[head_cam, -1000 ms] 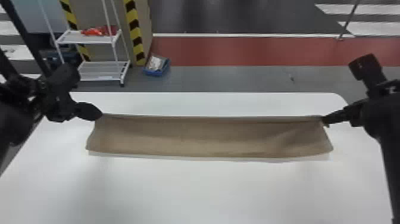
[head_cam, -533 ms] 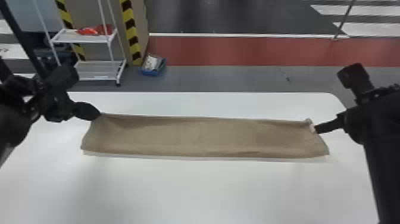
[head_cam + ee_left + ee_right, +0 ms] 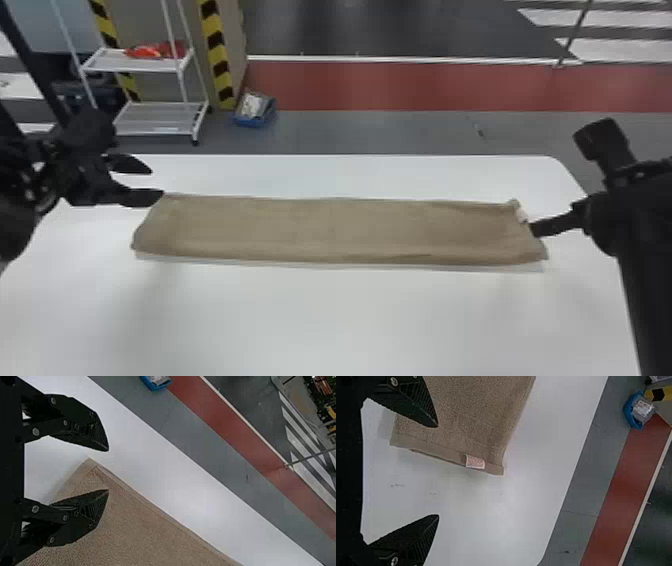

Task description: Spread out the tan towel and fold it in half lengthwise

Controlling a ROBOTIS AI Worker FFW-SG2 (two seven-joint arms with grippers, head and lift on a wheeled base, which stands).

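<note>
Tan towel (image 3: pixel 330 230), one long strip on white table (image 3: pixel 330 320); left gripper (image 3: pixel 157 182), fingers apart, at far left corner; right gripper (image 3: pixel 535 229), open, at right end.

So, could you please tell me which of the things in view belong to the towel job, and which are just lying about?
For the job:
tan towel
white table under it
left tool and right tool, both open

Just lying about:
blue bin on the floor
white rack behind the table
red items on its upper shelf
</note>
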